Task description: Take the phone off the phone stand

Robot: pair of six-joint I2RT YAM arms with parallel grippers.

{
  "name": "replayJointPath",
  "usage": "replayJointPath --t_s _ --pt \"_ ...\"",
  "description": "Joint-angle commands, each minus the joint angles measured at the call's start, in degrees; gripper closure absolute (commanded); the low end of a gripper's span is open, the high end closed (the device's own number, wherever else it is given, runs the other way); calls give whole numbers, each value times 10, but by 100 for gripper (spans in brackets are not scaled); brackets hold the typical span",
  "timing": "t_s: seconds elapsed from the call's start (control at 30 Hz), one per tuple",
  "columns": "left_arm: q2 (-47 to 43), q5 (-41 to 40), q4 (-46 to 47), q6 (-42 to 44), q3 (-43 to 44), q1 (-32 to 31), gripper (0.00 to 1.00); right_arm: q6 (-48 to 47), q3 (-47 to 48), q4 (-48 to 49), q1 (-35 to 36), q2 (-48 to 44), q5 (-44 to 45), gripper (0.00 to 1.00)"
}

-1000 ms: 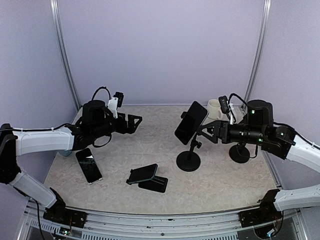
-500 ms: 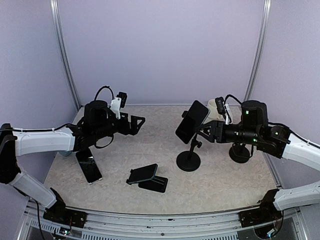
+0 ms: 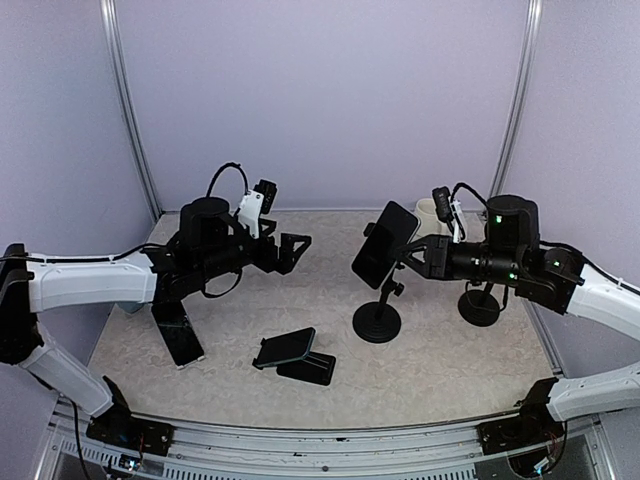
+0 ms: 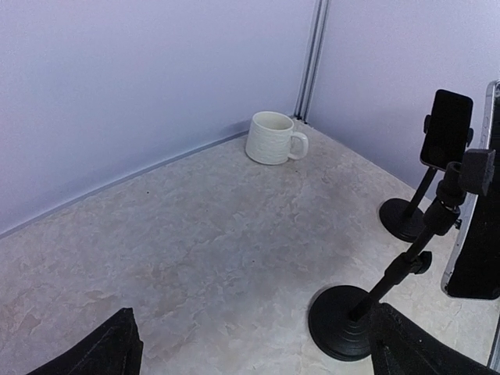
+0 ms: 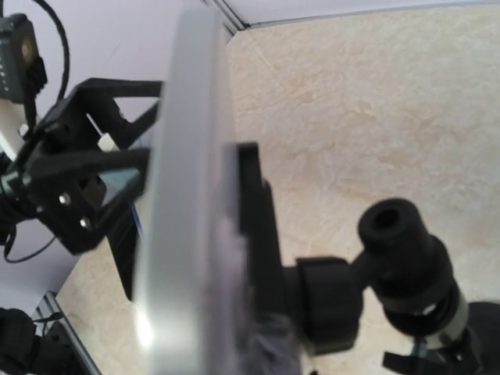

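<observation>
Black phone (image 3: 384,243) sits clamped on the tall phone stand (image 3: 377,322), tilted, right of centre on the tabletop (image 3: 440,370). My right pincer (image 3: 408,260) is just beside its right edge, level w/ the clamp. It's closing, but can't tell if it's closed on the phone yet, as my wrist cam shows only the phone edge-on and blurred. My left pincer (image 3: 295,248) hangs in the air to the left, well apart from the phone, fingers (image 4: 101,355) spread wide, holding nothing. White mug (image 3: 429,211) at far right.
</observation>
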Motion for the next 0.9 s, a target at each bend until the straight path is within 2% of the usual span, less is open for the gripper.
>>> replayJointPath --t_s 0.0,0.23,0.47,0.87 --pt "14 16 -5 29 26 -25 1 0 16 8 4 0 -8 71" --pt "38 56 7 62 53 -83 1 -1 16 9 5 4 -14 83" --pt "84 107 -19 70 117 -98 1 -3 15 14 6 8 -25 100" --pt "149 138 -53 88 195 -122 1 -5 10 22 8 8 -31 100"
